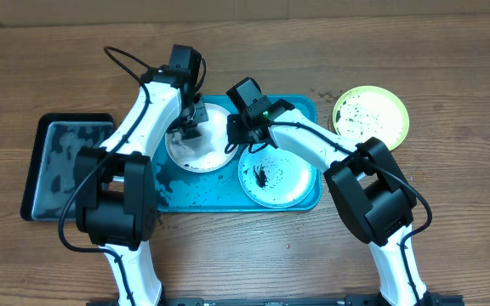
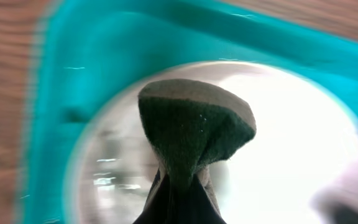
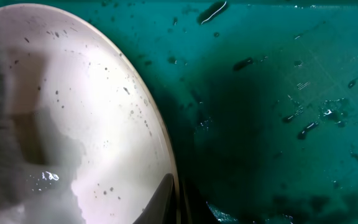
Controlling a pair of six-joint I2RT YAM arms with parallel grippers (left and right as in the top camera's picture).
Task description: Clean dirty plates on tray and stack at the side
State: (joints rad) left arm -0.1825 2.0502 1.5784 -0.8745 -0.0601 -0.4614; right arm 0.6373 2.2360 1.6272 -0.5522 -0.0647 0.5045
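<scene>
The turquoise tray (image 1: 196, 195) holds the white plate (image 1: 211, 153) on its left and the light blue plate (image 1: 283, 183), with a black smear, on its right. The yellow-green plate (image 1: 370, 117), speckled black, lies on the table to the right of the tray. My left gripper (image 1: 190, 127) is shut on a dark green sponge (image 2: 194, 127) over the white plate (image 2: 303, 143). My right gripper (image 1: 238, 132) pinches the white plate's right rim (image 3: 166, 155); its jaws (image 3: 176, 199) close on the edge. Small dark specks dot the white plate (image 3: 73, 124).
A smaller black tray (image 1: 32, 166) lies left of the turquoise tray. Black smears and water drops mark the turquoise tray floor (image 3: 278, 93). The turquoise rim (image 2: 73, 62) curves round the white plate. Bare wood table lies in front.
</scene>
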